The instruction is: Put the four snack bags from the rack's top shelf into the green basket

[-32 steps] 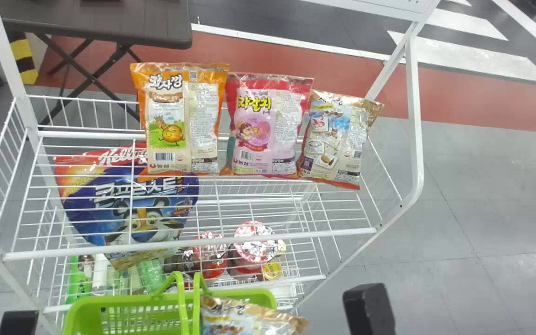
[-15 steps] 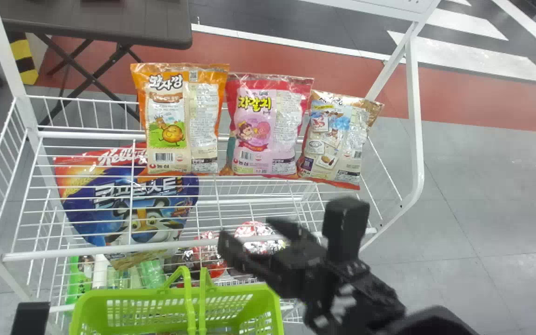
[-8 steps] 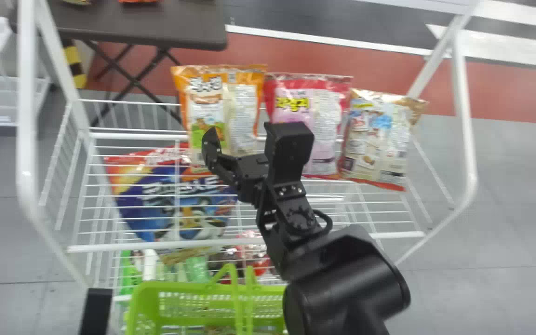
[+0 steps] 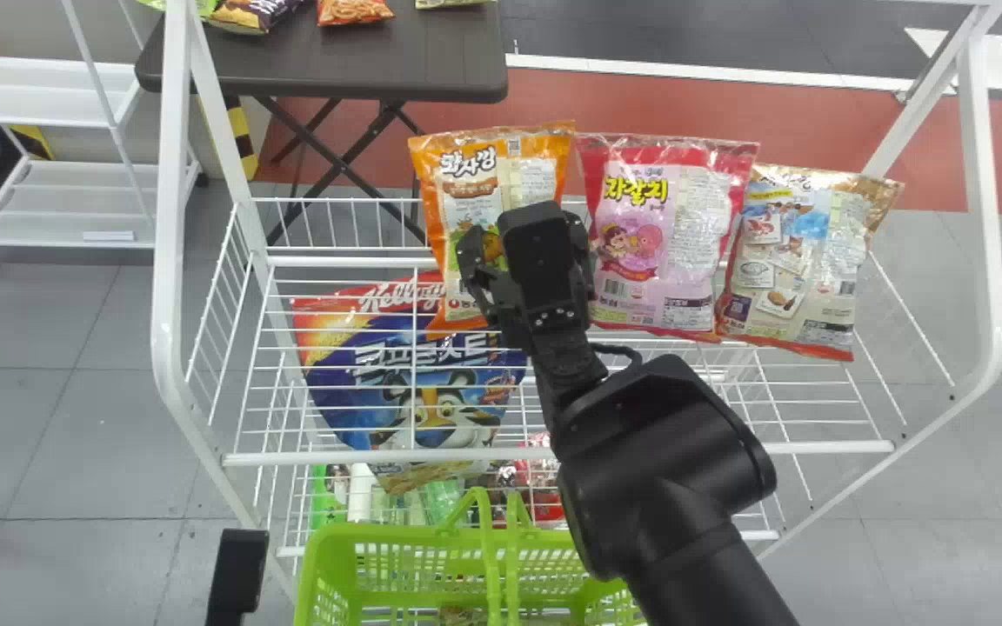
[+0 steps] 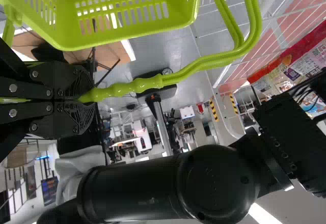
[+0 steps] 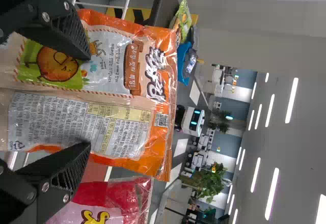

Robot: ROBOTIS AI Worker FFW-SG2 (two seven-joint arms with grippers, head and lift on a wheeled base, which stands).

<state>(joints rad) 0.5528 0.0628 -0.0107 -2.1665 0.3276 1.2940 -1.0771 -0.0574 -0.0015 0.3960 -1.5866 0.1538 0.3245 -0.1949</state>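
On the rack's top shelf (image 4: pixel 814 447), the right gripper (image 6: pixel 90 100) has come up to the orange bag (image 6: pixel 122 61), fingers spread, so next picking seems close. The left gripper (image 5: pixel 94 102) is clenched on the basket handle (image 5: pixel 147 84). The bag's lower part hides partly behind the gripper; the green basket (image 4: pixel 325 565) is cut off below

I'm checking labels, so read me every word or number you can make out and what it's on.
"감자깡": orange bag
"자갈치": pink bag
"Kellogg", its end covered, and "콘푸로스트": cereal bag
Tan bag: too unclear to read.
Remaining print: too small, blurred or partly hidden.
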